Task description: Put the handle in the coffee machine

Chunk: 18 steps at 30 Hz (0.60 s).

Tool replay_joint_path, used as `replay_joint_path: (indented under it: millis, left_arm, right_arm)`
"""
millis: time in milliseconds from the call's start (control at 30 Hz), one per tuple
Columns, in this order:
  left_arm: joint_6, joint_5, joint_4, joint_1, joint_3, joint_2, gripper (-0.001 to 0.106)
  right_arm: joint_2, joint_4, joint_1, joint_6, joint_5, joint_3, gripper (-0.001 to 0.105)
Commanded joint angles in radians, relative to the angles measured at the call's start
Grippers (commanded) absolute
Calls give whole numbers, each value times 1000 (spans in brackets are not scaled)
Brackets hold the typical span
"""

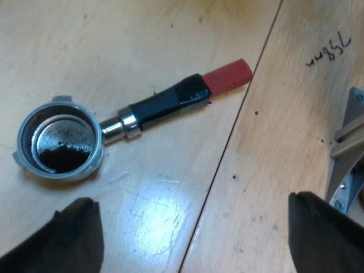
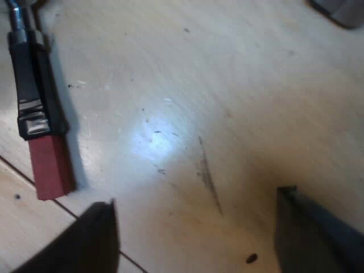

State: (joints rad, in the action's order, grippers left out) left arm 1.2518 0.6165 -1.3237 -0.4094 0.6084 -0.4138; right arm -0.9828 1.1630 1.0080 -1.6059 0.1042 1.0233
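The metal holder (image 1: pixel 60 142) lies loose on the wooden table, its basket dark with coffee residue. Its black handle (image 1: pixel 165 102) ends in a red tip (image 1: pixel 228 75). My left gripper (image 1: pixel 193 239) hovers above the table short of the holder, open, with nothing between its black fingers (image 1: pixel 62 239). In the right wrist view the same black handle (image 2: pixel 31 85) and its red end (image 2: pixel 48 168) lie on the table beside my right gripper (image 2: pixel 196 236), which is open and empty over bare wood.
A dark seam (image 1: pixel 227 148) runs across the wooden table near the handle's red tip. A grey metal bracket (image 1: pixel 347 153) stands near one left finger. Handwriting (image 1: pixel 327 51) marks the wood. A grey object's edge (image 2: pixel 341 11) shows far from the right gripper.
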Motion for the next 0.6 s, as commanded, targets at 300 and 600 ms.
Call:
replay_joint_path:
  millis: [300, 600]
  left_arm:
    - [-31, 2, 25, -14, 6, -3, 70]
    - [-31, 2, 27, -73, 6, -3, 70]
  right_arm:
    - [-175, -82, 43, 195, 33, 8, 0]
    - [-353, -118, 43, 242, 1, 8, 0]
